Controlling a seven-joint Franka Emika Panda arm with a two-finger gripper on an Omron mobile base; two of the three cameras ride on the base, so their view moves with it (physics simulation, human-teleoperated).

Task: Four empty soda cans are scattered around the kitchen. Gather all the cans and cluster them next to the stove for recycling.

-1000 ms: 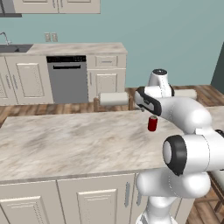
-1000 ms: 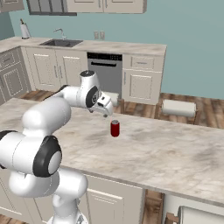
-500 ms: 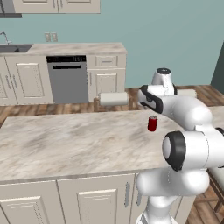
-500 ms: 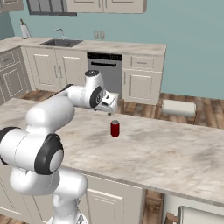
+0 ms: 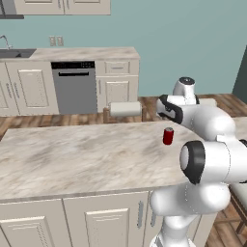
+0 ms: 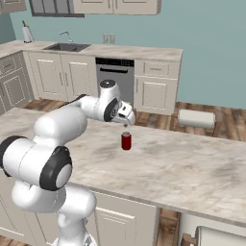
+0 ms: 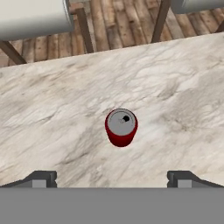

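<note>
One red soda can [image 5: 168, 136] stands upright on the marble island counter [image 5: 72, 159], close to its far edge. My gripper [image 6: 127, 123] hangs a little above the soda can [image 6: 126, 141], pointing down at it. Looking down from the hand, I see the can's silvery top [image 7: 121, 127] centred ahead of the gripper [image 7: 112, 179]. Both fingertips [image 7: 41, 178] stand wide apart with nothing between them, so the gripper is open. The stove is out of view.
Two stools with pale seats [image 5: 125, 109] stand on the wood floor just past the island's far edge. Against the back wall run a dishwasher [image 5: 73, 87], white cabinets and a sink [image 6: 66, 46]. Bare marble stretches left and right of the can.
The hand has shifted sideways along the island's far edge and now sits over the red can. The can has not moved, and the jaws stay wide.
</note>
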